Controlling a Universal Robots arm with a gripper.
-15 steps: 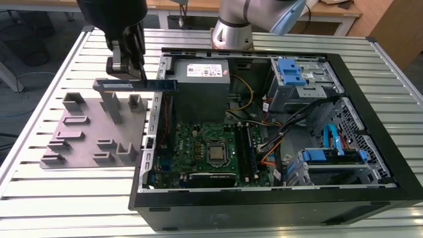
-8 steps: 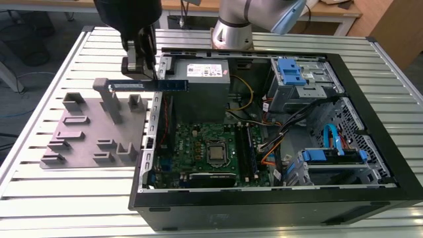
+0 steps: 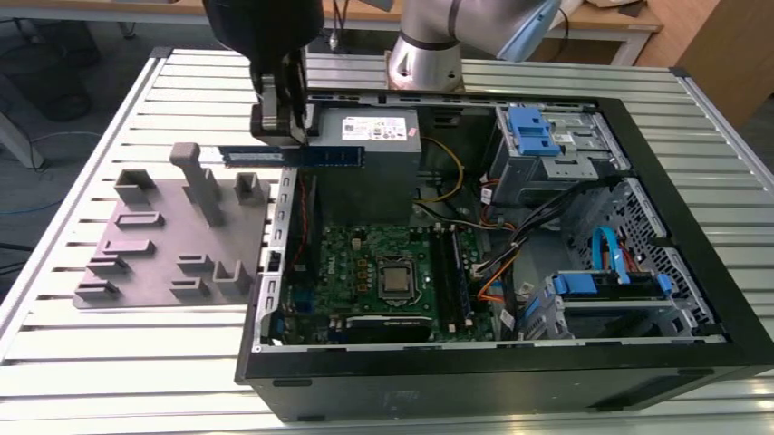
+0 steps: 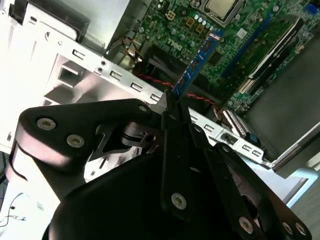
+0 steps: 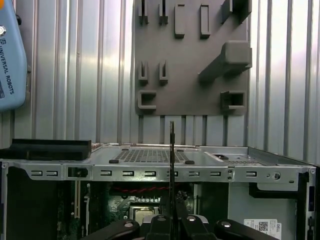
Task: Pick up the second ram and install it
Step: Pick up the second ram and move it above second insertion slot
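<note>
"Exterior view first: how far along is the job?"

"Pickup is done; installing is not. The arm's black gripper (image 3: 294,136) is clamped shut on the second ram (image 3: 333,156), a long, thin, flat blue-green memory board with dark chips, held level in the air. Below the gripper is one wall of the open black metal computer case (image 3: 484,376). Off to one side sits a grey plastic block with slots (image 3: 169,236). The green motherboard (image 3: 375,258) lies lower, apart from the ram, so the ram sits in no slot."

"What do the wrist views add?"

"The second wrist view shows the fingers (image 4: 175,150) pressed together on the ram, which reaches beyond the fingertips towards the motherboard. The first wrist view shows the ram edge-on, a thin line, with the grey block beyond it."
</note>
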